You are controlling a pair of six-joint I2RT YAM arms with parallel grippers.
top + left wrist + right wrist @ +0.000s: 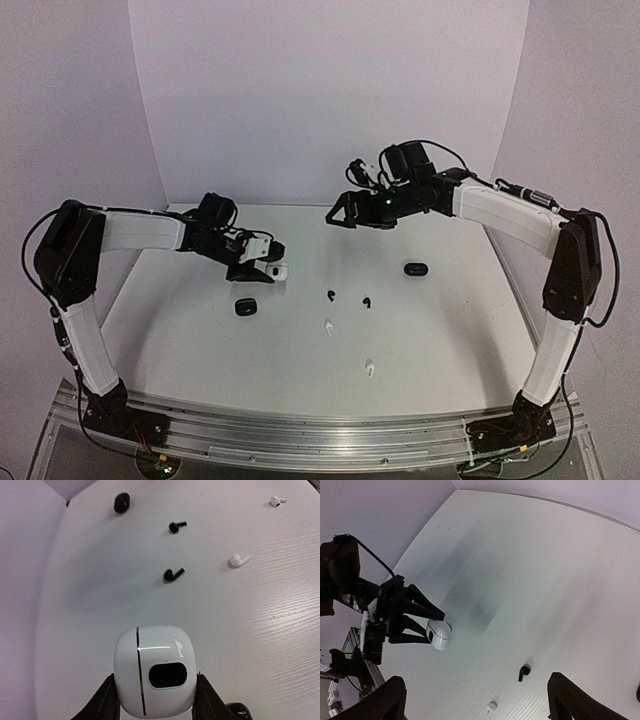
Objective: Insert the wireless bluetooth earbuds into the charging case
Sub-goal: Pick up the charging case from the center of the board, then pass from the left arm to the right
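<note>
A white charging case [154, 675], lid closed, is held above the table between my left gripper's [156, 695] fingers, which press on both its sides; it also shows in the top view [277, 270] and the right wrist view [439, 634]. Two black earbuds [330, 294] [366, 299] and two white earbuds [328, 325] [370, 367] lie loose mid-table. In the left wrist view the black ones [173, 574] [177, 526] and white ones [239, 559] [276, 500] lie beyond the case. My right gripper [345, 210] is open, empty and raised above the table's far middle.
A closed black case [245, 307] lies just in front of the left gripper [262, 268]. Another black case [415, 268] lies at the right. The white table [450, 340] is walled by white panels at the back and sides.
</note>
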